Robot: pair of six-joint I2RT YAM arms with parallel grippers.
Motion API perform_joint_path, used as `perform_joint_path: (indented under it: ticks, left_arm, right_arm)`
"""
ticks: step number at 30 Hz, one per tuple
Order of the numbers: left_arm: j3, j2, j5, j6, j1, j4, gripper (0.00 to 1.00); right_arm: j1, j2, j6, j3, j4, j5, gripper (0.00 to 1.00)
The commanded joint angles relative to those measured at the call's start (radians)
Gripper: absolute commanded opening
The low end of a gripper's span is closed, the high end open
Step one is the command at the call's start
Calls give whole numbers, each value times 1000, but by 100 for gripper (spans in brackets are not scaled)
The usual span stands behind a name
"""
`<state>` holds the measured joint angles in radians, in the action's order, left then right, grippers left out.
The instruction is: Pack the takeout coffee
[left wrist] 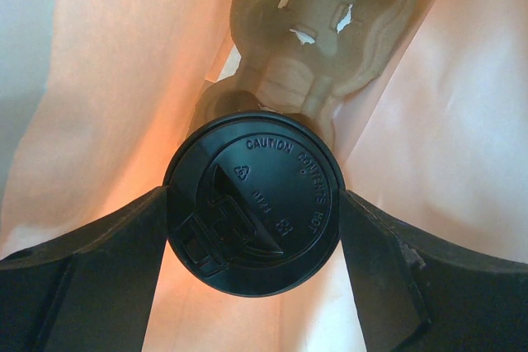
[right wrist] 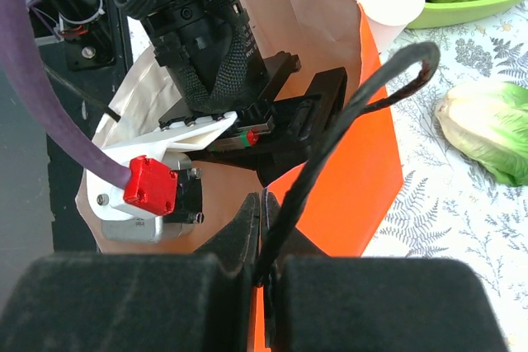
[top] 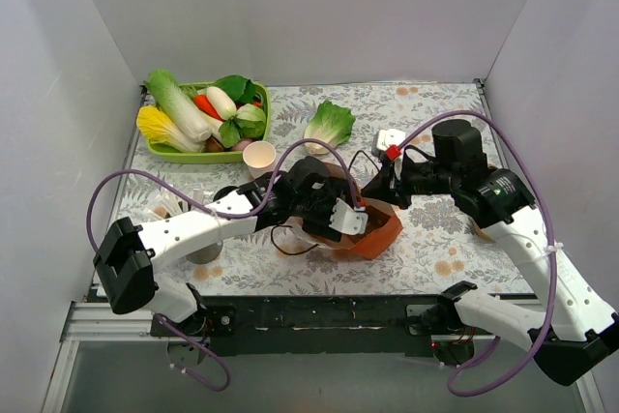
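The takeout coffee (left wrist: 254, 202) shows its black round lid in the left wrist view, held between my left gripper's two dark fingers (left wrist: 99, 269). It hangs inside the orange paper bag (left wrist: 462, 138), above a brown pulp cup carrier (left wrist: 330, 39) at the bag's bottom. In the top view my left gripper (top: 350, 218) reaches into the bag's mouth (top: 382, 229) and the cup is hidden. My right gripper (right wrist: 272, 212) is shut on the bag's rim (right wrist: 346, 162) by its black cord handle (right wrist: 346, 113), holding the bag open.
A green tray (top: 174, 150) of vegetables stands at the back left. An open white paper cup (top: 259, 157) with a bare rim stands beside it. A loose lettuce (top: 330, 124) lies behind the bag. The small white object (top: 391, 137) near the right arm is my right gripper's own camera mount.
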<state>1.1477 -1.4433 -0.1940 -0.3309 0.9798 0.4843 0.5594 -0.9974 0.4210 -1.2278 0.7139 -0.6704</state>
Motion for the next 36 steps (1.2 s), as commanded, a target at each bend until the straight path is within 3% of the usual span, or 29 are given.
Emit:
perform_joint_path:
  ticks: [1,5,9,13,21,27,36]
  left_arm:
    - [-39,52,-15,20,-7,-105,0]
    - [-74,72,-67,27,-9,-107,0]
    - [-101,107,-73,65,-7,-130,0]
    - [-193,199,-85,87,-7,-251,0]
    - [-247,247,-73,63,-9,-251,0]
    - [-256,270,-146,49,-6,-190,0]
    - [-325,282,-206,36,-7,-266,0]
  right_arm:
    - [20,9,67,-10,-7,-72,1]
    - [20,3,36,-12,-80,-3,1]
    - [20,-50,44,-73,-47,-29,1]
    - [33,-75,215,-107,31,-52,1]
    - [114,-164,374,-245,124,-14,1]
    - [240,-118,366,-174,59,83,1]
    - [258,-21,339,-44,-16,192,1]
